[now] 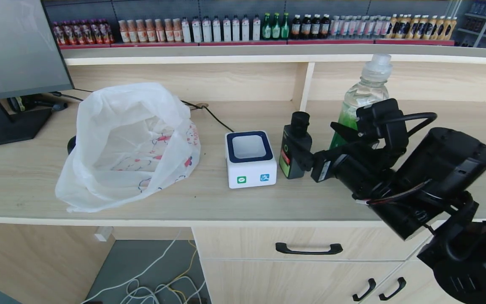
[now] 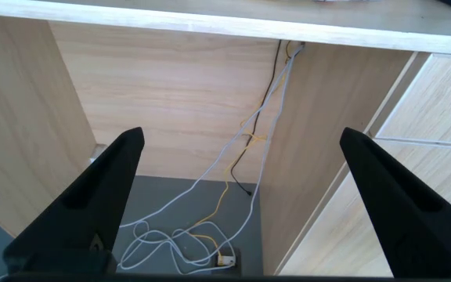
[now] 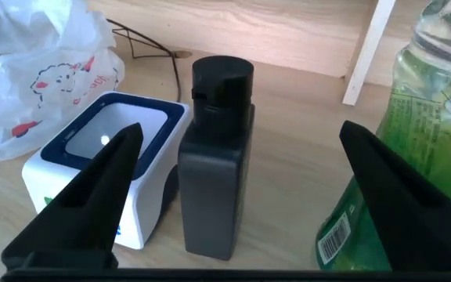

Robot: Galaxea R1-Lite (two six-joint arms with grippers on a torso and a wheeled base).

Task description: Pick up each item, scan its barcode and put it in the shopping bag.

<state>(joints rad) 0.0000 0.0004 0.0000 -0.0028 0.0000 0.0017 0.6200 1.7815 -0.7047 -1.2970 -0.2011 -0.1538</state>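
Right end effector (image 3: 241, 133) hangs low over the tabletop (image 1: 226, 202) with its jaws spread wide and nothing held, aimed at the dark bottle (image 1: 294, 147), which stands upright just ahead of them, beside the scanner (image 1: 250, 158). On the far side of that end effector stands the green bottle (image 1: 363, 97), also upright, near the dark bottle. Past the scanner, well apart from both bottles, the shopping bag (image 1: 133, 139) slumps on the tabletop with its mouth open, and I can make out no item inside it. By my reading the task is at its start: 2 items wait unscanned and unbagged, and the dark bottle looks like the one in hand. The right wrist view adds the barcode (image 3: 337, 239) on the green bottle's label; the head view adds the bag's open mouth. The left wrist view has the left end effector (image 2: 241, 133) wide open and empty below the tabletop's edge, facing loose cables (image 2: 210, 227) on the floor.
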